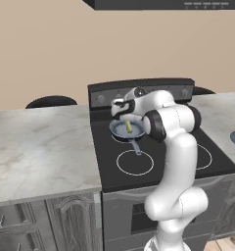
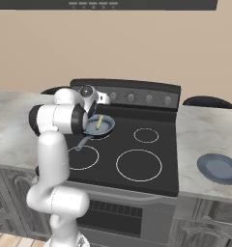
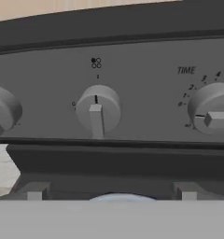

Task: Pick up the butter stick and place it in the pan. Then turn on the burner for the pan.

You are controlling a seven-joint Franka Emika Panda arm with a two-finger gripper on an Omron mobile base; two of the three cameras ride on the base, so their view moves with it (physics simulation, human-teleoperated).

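Note:
The pan [image 1: 120, 129] [image 2: 106, 126] sits on the black cooktop's rear-left burner [image 1: 120, 140], of which just a thin white arc peeks out in front. The pale-yellow butter stick [image 1: 129, 127] [image 2: 99, 122] lies inside the pan. My gripper [image 1: 115, 108] [image 2: 107, 100] hovers above the pan's far side, pointed at the stove's back panel. In the hand view my gripper [image 3: 110, 192] is open, fingertips [image 3: 34, 191] spread wide, nothing between them. A round knob [image 3: 98, 108] with its pointer upright stands straight ahead, a short way off. The pan's rim [image 3: 123, 198] shows just below.
More knobs flank it: one to the left [image 3: 2, 112] and a timer knob [image 3: 212, 111] to the right. Other burner rings [image 1: 134, 163] [image 2: 138, 165] [image 2: 146, 135] mark the cooktop. A grey-blue plate [image 2: 219, 169] rests on the right marble counter. A hood hangs overhead.

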